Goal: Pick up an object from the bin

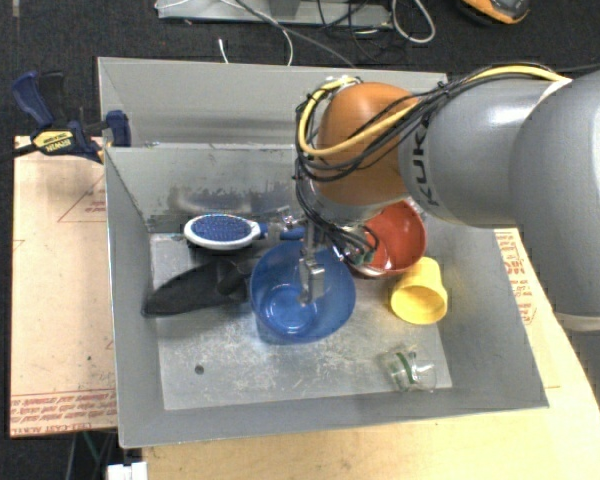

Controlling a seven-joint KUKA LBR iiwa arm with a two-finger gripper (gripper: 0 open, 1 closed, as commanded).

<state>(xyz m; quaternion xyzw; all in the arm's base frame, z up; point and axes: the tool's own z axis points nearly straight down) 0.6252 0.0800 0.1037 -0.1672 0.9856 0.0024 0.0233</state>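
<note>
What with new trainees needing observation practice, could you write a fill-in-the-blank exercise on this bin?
The bowl under the pincer is ___.
The cup lying on its side beside the red bowl is ___.
The crumpled thing below the oval brush in the view is ___.
Missing words: blue; yellow; black.
</note>
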